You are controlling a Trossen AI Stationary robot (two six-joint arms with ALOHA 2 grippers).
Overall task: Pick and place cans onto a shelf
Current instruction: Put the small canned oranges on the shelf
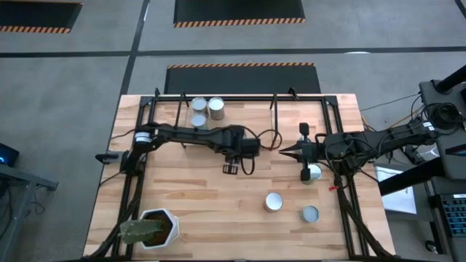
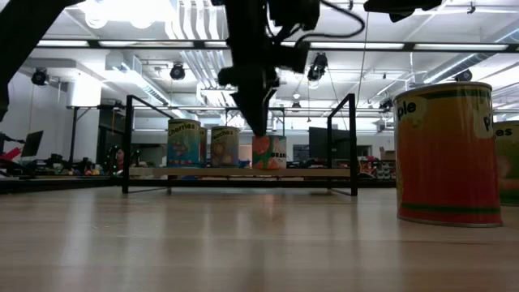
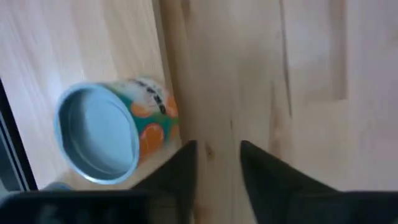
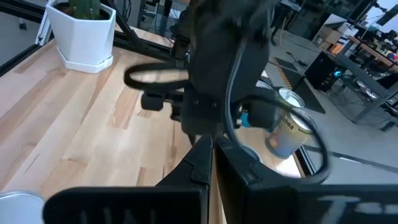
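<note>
left gripper (image 1: 231, 169) empty, fingers narrowly apart over the table; nearest loose can (image 1: 273, 201) lies toward the right gripper (image 1: 305, 175), shut.

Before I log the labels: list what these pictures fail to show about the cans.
- Low view: third shelf can, label half hidden behind the left arm.
- Low view: rightmost can, cut off by the picture's edge.
- High view: table can, partly under the right arm; no labels show from above.
</note>
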